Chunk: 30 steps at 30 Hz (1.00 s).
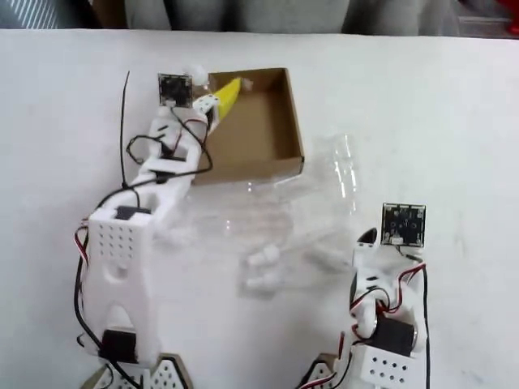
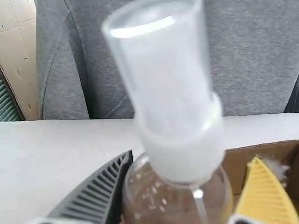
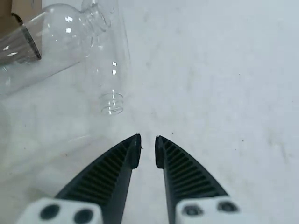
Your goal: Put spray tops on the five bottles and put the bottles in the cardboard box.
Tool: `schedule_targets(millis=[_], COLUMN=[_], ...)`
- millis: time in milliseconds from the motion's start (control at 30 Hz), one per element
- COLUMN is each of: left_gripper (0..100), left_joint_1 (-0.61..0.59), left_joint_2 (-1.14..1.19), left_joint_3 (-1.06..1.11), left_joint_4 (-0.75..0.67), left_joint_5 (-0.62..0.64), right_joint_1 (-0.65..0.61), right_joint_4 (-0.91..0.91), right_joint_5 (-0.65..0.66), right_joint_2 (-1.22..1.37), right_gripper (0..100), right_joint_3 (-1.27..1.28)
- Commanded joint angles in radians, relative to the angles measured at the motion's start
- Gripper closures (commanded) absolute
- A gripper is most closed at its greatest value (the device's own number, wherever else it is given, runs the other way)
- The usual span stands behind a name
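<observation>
Body of bottle [image 2: 177, 198] cut off at edge

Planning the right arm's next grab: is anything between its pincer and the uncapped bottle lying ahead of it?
Nothing visible does. Bare table separates the right pincer from the open neck of the uncapped bottle; a second bottle lies beside it, off that line.

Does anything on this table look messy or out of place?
Yes: several clear bottles lie toppled on the table beside the cardboard box, one with a bare neck. Loose spray tops lie among them.
</observation>
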Motion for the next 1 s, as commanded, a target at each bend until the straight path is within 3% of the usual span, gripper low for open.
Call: schedule_targets(millis=[0,467,733,967], left_gripper=[65,65,64,65], left_joint_1=[0.012,0.012,0.022,0.033], left_joint_2=[-0.062,-0.07,-0.22,-0.321], left_joint_3=[0.0,0.002,0.101,0.187], left_joint_4=[0.012,0.012,0.114,0.12], left_joint_5=[0.012,0.012,0.012,0.006], right_joint_1=[-0.004,-0.004,-0.004,-0.002], right_joint_4=[-0.005,-0.005,-0.005,-0.005], right_joint_5=[0.011,0.011,0.011,0.011], right_joint_2=[-0.002,-0.002,-0.002,-0.002], right_gripper=[96.1,96.1,96.1,96.1], right_joint_3=[0.009,0.009,0.009,0.009])
